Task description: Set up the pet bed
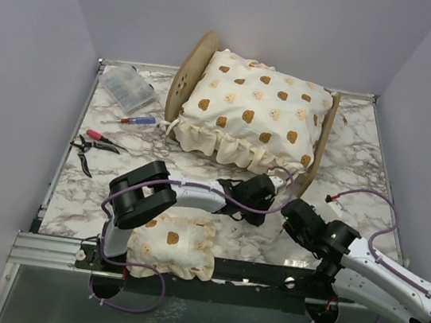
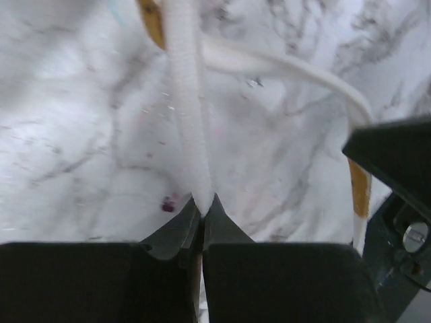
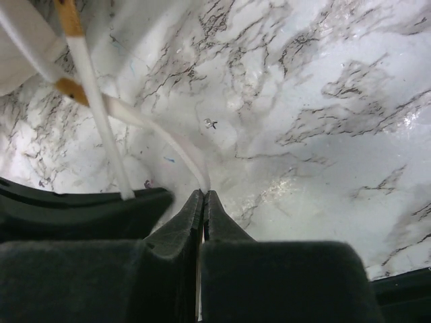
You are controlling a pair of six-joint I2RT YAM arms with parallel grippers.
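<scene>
The pet bed (image 1: 189,77) stands at 12 o'clock on the marble table (image 1: 376,160), headboard toward 9 and footboard toward 3, with the bear-print cushion (image 1: 255,111) lying on it. Just off the bed's 5 o'clock corner the 2 arms meet low over the marble. The left gripper (image 2: 202,202) is pinched tight on a cream tie (image 2: 185,101) that runs from its tips toward 12. The right gripper (image 3: 203,195) is likewise closed flat, and a second tie (image 3: 168,138) curves in from 10 o'clock and ends right at its tips, so it looks nipped by its very end. To my eye the step in hand is fastening the cushion by its strings. Next would be crossing the 2 ties into a knot, keeping both taut without dragging the frame. The right grip looks thin enough to slip. The small pillow (image 1: 172,244) lies at 7 o'clock, not yet on the bed.
</scene>
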